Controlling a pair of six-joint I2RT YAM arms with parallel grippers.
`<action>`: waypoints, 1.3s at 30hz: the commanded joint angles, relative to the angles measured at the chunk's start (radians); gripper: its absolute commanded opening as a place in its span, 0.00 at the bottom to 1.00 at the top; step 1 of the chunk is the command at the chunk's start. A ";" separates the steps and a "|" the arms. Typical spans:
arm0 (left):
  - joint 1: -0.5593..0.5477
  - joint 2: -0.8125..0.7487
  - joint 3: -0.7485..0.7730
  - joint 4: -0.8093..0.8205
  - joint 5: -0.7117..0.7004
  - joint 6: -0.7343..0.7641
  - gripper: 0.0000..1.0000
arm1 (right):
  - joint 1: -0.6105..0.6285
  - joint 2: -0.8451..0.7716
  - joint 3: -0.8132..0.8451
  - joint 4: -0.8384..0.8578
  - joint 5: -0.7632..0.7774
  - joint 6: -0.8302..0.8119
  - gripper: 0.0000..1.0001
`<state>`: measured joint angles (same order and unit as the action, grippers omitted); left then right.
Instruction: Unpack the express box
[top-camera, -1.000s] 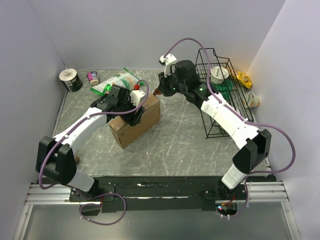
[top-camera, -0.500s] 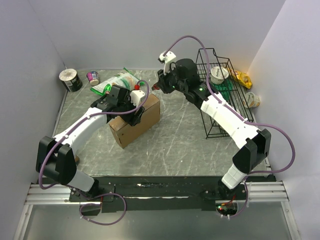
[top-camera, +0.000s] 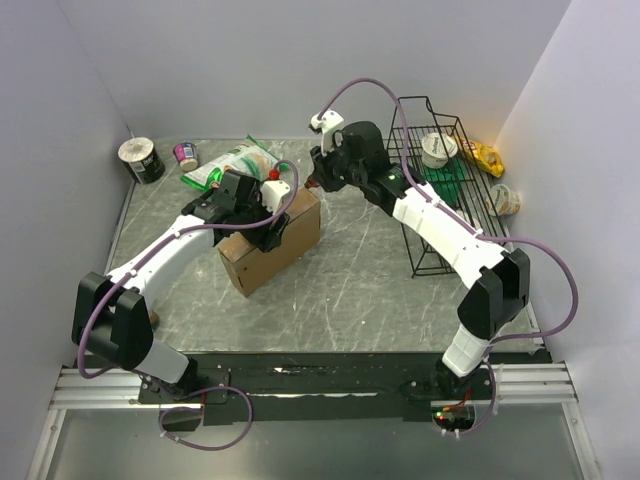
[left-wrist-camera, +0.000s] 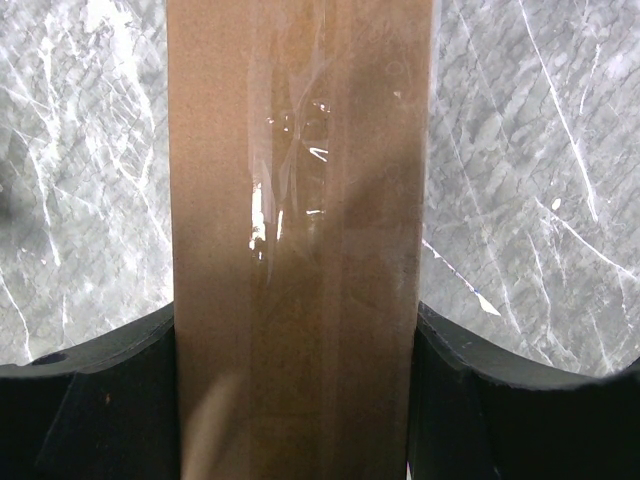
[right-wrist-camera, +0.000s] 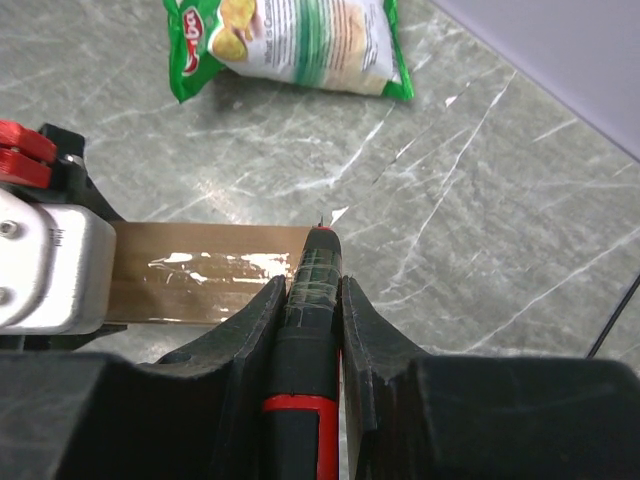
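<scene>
Brown express box (top-camera: 275, 255) on edge, axis near-left to far-right.

Left arm (top-camera: 165, 255), right arm (top-camera: 440, 225): white links, black joints, external purple cables (top-camera: 362, 82). Left claw (left-wrist-camera: 295, 390), right claw (right-wrist-camera: 314, 300): black.

Express box (top-camera: 285, 250): brown cardboard, taped shut, standing on edge.

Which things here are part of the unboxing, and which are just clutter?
Job: express box, clamped in left gripper; red-and-black tool held by right gripper.

Lying about: snack bag; wire rack; cup in the rack; yellow packet; tin and small cup at back left; cup by right wall.
</scene>
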<state>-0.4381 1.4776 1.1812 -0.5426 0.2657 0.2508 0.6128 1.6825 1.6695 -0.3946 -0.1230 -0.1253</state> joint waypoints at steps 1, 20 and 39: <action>-0.007 0.010 0.001 0.006 0.003 0.008 0.69 | 0.007 -0.010 0.053 0.019 0.003 -0.002 0.00; -0.007 0.018 -0.003 0.000 0.000 0.015 0.69 | 0.013 -0.073 0.038 0.039 0.025 -0.013 0.00; -0.008 0.024 -0.003 -0.002 0.000 0.012 0.69 | 0.015 -0.066 0.035 0.017 0.008 -0.013 0.00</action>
<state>-0.4419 1.4857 1.1812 -0.5392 0.2668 0.2646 0.6197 1.6501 1.6791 -0.4053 -0.1146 -0.1364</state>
